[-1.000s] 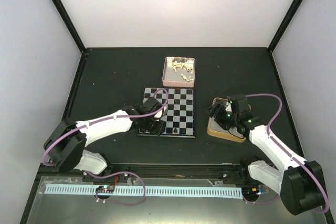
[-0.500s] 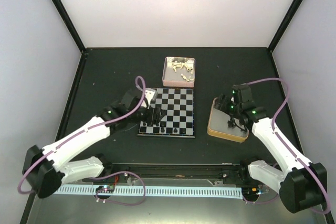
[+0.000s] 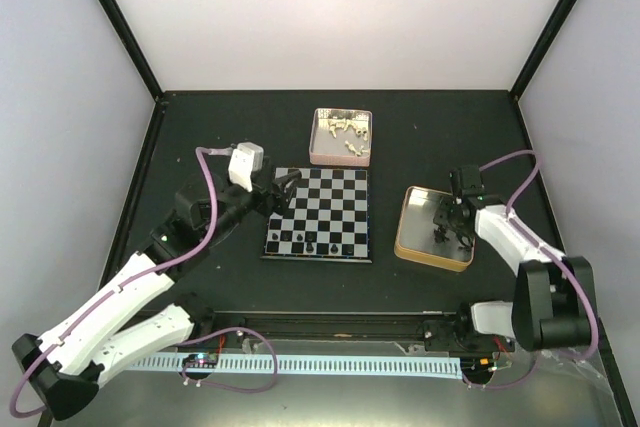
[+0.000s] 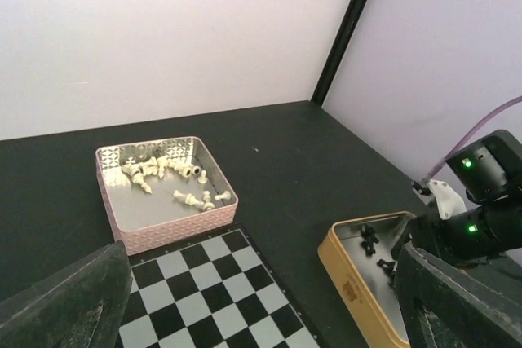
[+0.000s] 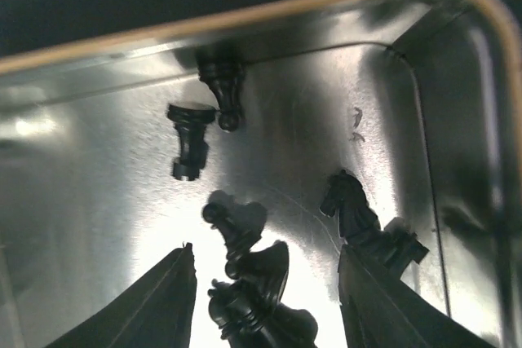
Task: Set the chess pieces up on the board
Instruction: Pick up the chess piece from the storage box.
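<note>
Your right claw (image 5: 265,270) hung spread over black pieces (image 5: 347,209) in the gold tin (image 4: 349,287) right of the board (image 3: 335,209), which bore few; whites (image 4: 151,170) lay in the pink tin (image 4: 175,230) beyond.

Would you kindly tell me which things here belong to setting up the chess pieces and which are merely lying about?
Job: board, black pieces, white pieces.
Lying about: pink tin and gold tin, which merely hold the pieces; white slotted strip at the near edge.
</note>
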Robot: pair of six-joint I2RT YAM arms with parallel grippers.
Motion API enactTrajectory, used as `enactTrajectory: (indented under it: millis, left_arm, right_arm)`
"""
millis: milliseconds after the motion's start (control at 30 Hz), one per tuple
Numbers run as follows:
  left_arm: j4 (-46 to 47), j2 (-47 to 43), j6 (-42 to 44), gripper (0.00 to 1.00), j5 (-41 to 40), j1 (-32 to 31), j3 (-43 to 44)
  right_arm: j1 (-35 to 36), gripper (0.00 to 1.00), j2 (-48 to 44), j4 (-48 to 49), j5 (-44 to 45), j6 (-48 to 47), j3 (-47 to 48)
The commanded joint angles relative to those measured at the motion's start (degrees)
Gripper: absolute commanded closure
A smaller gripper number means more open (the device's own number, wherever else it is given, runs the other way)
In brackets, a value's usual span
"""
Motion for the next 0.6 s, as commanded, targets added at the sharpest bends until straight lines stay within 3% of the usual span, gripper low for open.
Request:
enactTrajectory:
  millis: [0, 367, 567]
  left_arm:
    - [2.11, 0.65, 3.67, 0.1, -1.95, 0.51, -1.06]
    - [2.39, 1.23, 5.22, 0.09, -1.58, 0.68, -1.84]
    - [2.86, 1.62, 5.12, 0.09, -1.6, 0.76, -2.12]
  right_arm:
    - [-0.78, 0.53, 5.56, 3.06, -0.01, -2.46, 1.55]
    - [-0.79, 0.57, 12.92, 8.73, -2.4, -0.71, 4.05]
    - [-0.81, 0.66, 14.89, 12.41, -3.37, 3.02, 3.69]
